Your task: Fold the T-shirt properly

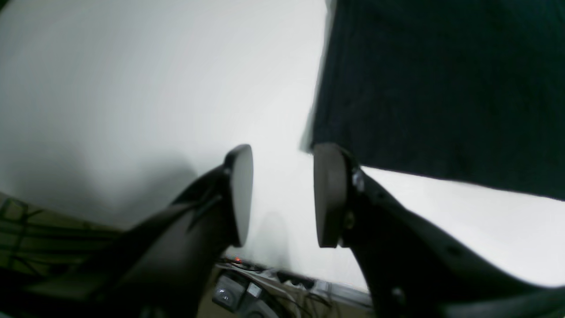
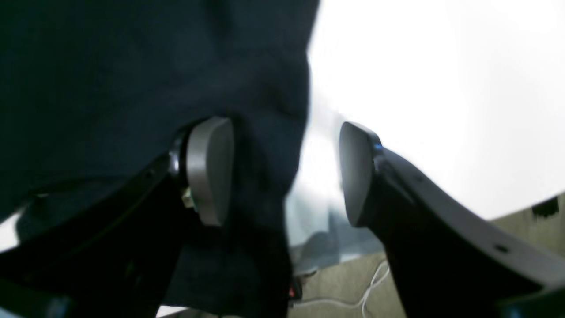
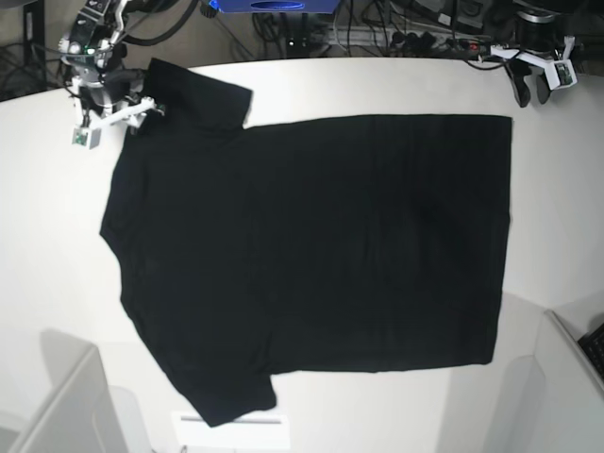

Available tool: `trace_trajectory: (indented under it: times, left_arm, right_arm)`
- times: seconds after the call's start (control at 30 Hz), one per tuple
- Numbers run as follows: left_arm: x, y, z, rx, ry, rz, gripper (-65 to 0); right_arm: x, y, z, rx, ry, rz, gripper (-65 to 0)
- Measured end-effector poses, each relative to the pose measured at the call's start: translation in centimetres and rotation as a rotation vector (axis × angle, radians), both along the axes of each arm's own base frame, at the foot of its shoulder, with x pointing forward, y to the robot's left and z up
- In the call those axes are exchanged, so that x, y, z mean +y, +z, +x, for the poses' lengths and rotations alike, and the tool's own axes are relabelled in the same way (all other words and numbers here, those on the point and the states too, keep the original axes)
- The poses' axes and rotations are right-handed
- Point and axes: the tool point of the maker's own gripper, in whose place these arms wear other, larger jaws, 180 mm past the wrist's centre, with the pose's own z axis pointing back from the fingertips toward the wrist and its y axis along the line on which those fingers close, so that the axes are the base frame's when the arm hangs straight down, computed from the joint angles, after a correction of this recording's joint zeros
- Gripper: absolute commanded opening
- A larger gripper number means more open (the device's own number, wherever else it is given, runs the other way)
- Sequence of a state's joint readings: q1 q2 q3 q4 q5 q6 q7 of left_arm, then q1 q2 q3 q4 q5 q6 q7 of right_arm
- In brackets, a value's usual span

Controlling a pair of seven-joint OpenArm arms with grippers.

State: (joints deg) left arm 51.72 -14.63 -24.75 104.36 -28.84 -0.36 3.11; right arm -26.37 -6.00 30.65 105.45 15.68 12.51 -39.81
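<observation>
Tabletop point(image 3: 377, 85): white, carries the T-shirt point(image 3: 311, 245), spread flat, plain black side up, lying between our two claws. Right claw point(image 2: 282, 172) released, nothing gripped, jaws well above the sleeve edge; cloth touches neither pad. Risk: dipping low could snag and drag that sleeve, wrinkling it. Left claw point(image 1: 282, 194) released, empty, hem corner just beside it; a low pass could flip it.
</observation>
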Motion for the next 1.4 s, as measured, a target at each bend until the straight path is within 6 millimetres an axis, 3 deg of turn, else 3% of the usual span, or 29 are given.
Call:
trace_trajectory:
  times: [0.2,0.3,0.4,0.53,0.6,0.73,0.87,1.17,1.4]
  left_arm:
    - [-0.1,-0.7,1.6,0.019,0.01,-0.03,-42.1]
    - [0.6,-2.0,2.3,0.035,0.041,-0.045,-42.1]
    - [1.0,-3.4,2.4,0.073,0.068,-0.064,-42.1]
    - [1.1,-3.5,2.5,0.072,0.07,-0.064,-42.1]
    - [1.0,-3.5,2.5,0.072,0.071,-0.065,-42.1]
    - [0.8,-3.6,2.5,0.05,0.101,-0.127,-42.0]
    - [0.6,-3.7,2.5,0.02,0.15,-0.219,-42.0]
    - [0.8,-5.2,1.6,0.057,0.178,-0.239,-42.0]
    - [-0.4,-6.0,4.7,0.092,0.16,-0.312,-42.0]
  right_arm:
    - [0.8,-1.2,-0.5,0.024,0.01,0.022,-30.9]
    - [2.8,-1.4,-0.4,0.009,0.068,0.039,-30.9]
    - [3.9,-1.6,-0.5,0.01,0.093,0.055,-30.9]
    - [4.1,-1.6,-0.7,0.004,0.095,0.062,-32.0]
    - [3.9,-1.6,-0.7,0.007,0.091,0.061,-38.4]
    - [4.0,-1.8,-1.1,0.024,0.092,0.066,-65.0]
    - [4.0,-1.9,-1.1,0.025,0.091,0.07,-65.0]
    - [4.0,-1.9,-1.1,0.025,0.091,0.07,-65.0]
    - [4.1,-1.9,-1.1,0.024,0.091,0.074,-65.0]
